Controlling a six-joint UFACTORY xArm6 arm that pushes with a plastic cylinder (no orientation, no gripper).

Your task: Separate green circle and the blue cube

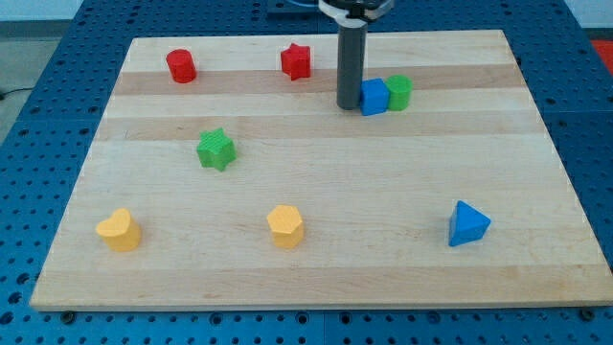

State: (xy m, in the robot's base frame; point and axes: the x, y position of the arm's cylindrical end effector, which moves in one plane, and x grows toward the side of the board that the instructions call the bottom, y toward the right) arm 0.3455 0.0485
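The blue cube [374,97] stands near the view's top, right of centre, on the wooden board [316,268]. The green circle [399,92] touches the cube's right side. My tip [349,103] is the lower end of the dark rod and rests on the board right against the cube's left side, with the cube between it and the green circle.
A red cylinder [180,66] and a red star [297,61] sit along the view's top. A green star [216,149] is left of centre. A yellow heart [119,231], a yellow hexagon [285,226] and a blue triangle [466,224] lie near the view's bottom.
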